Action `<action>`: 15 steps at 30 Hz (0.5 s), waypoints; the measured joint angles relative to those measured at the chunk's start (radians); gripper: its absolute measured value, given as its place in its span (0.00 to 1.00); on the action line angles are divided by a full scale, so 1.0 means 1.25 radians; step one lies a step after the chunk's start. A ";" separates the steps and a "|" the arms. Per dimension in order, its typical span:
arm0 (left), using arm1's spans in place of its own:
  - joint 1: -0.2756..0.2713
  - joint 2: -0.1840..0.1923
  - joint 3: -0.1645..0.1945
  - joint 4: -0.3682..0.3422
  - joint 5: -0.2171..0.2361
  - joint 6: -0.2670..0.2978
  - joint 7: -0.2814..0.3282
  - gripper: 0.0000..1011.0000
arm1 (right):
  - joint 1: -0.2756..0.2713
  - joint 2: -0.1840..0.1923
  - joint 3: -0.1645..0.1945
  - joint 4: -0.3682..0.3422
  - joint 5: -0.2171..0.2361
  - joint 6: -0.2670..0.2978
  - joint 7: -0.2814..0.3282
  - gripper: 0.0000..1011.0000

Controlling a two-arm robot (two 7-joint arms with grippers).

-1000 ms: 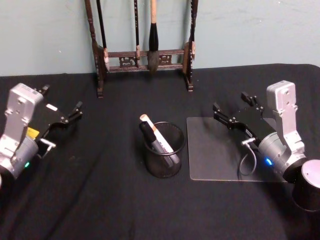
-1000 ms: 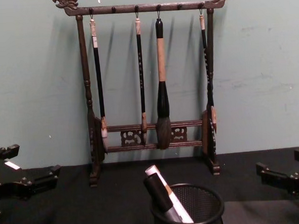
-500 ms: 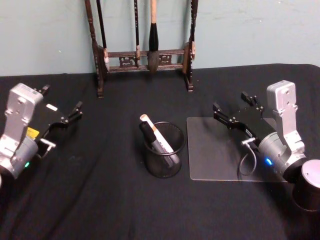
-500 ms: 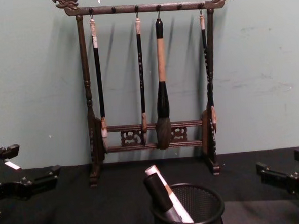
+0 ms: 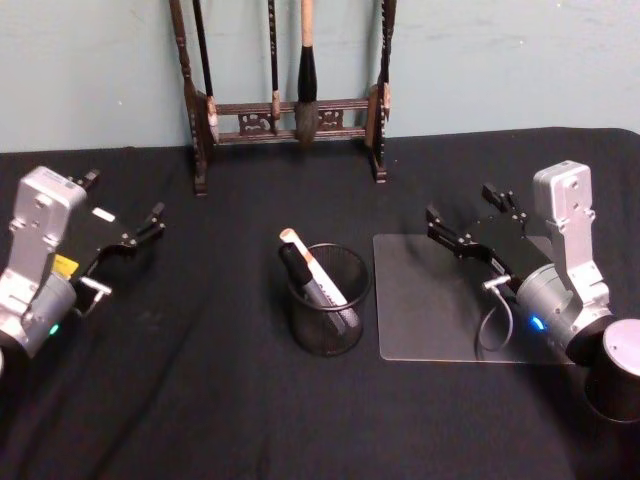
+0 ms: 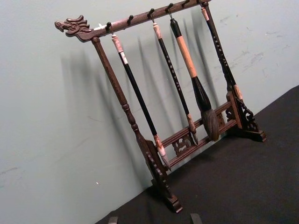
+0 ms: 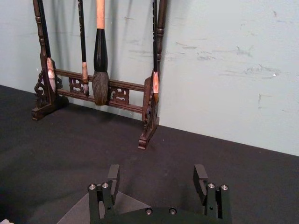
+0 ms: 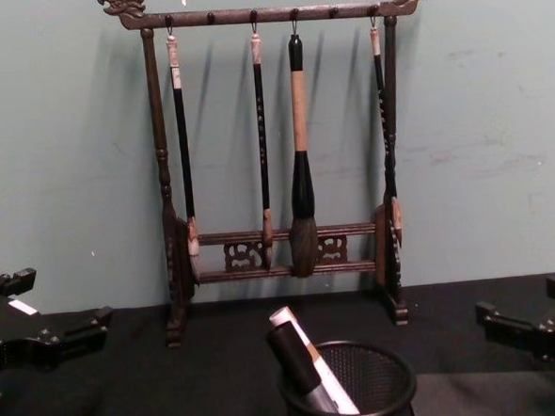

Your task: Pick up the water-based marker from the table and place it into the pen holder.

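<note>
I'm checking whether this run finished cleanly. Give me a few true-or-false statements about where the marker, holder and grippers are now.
1. The marker stands in the pen holder. True.
2. The right gripper holds the marker. False: its jaws are open and empty, above the clear mat.
3. The left gripper is left of the holder, jaws open. True.
4. The holder lies tipped over. False: it stands upright.
5. The brush rack stands behind the holder. True.

A pale green wall (image 8: pixel 498 110) rises behind a table under black cloth (image 5: pixel 200 400).
</note>
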 joint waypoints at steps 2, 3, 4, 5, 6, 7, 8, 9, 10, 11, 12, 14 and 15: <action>0.000 0.000 0.000 0.000 0.000 0.000 0.000 0.99 | 0.000 0.000 0.000 0.000 0.000 0.000 0.000 0.99; 0.000 0.000 0.000 0.000 0.000 0.000 0.000 0.99 | 0.000 0.000 0.000 0.000 0.000 0.000 0.000 0.99; 0.000 0.000 0.000 0.000 0.000 0.000 0.000 0.99 | 0.000 0.000 0.000 0.000 0.000 0.000 0.000 0.99; 0.000 0.000 0.000 0.000 0.000 0.000 0.000 0.99 | 0.000 0.000 0.000 0.000 0.000 0.000 0.000 0.99; 0.000 0.000 0.000 0.000 0.000 0.000 0.000 0.99 | 0.000 0.000 0.000 0.000 0.000 0.000 0.000 0.99; 0.000 0.000 0.000 0.000 0.000 0.000 0.000 0.99 | 0.000 0.000 0.000 0.000 0.000 0.000 0.000 0.99; 0.000 0.000 0.000 0.000 0.000 0.000 0.000 0.99 | 0.000 0.000 0.000 0.000 0.000 0.000 0.000 0.99; 0.000 0.000 0.000 0.000 0.000 0.000 0.000 0.99 | 0.000 0.000 0.000 0.000 0.000 0.000 0.000 0.99; 0.000 0.000 0.000 0.000 0.000 0.000 0.000 0.99 | 0.000 0.000 0.000 0.000 0.000 0.000 0.000 0.99; 0.000 0.000 0.000 0.000 0.000 0.000 0.000 0.99 | 0.000 0.000 0.000 0.000 0.000 0.000 0.000 0.99; 0.000 0.000 0.000 0.000 0.000 0.000 0.000 0.99 | 0.000 0.000 0.000 0.000 0.000 0.000 0.000 0.99; 0.000 0.000 0.000 0.000 0.000 0.000 0.000 0.99 | 0.000 0.000 0.000 0.000 0.000 0.000 0.000 0.99; 0.000 0.000 0.000 0.000 0.000 0.000 0.000 0.99 | 0.000 0.000 0.000 0.000 0.000 0.000 0.000 0.99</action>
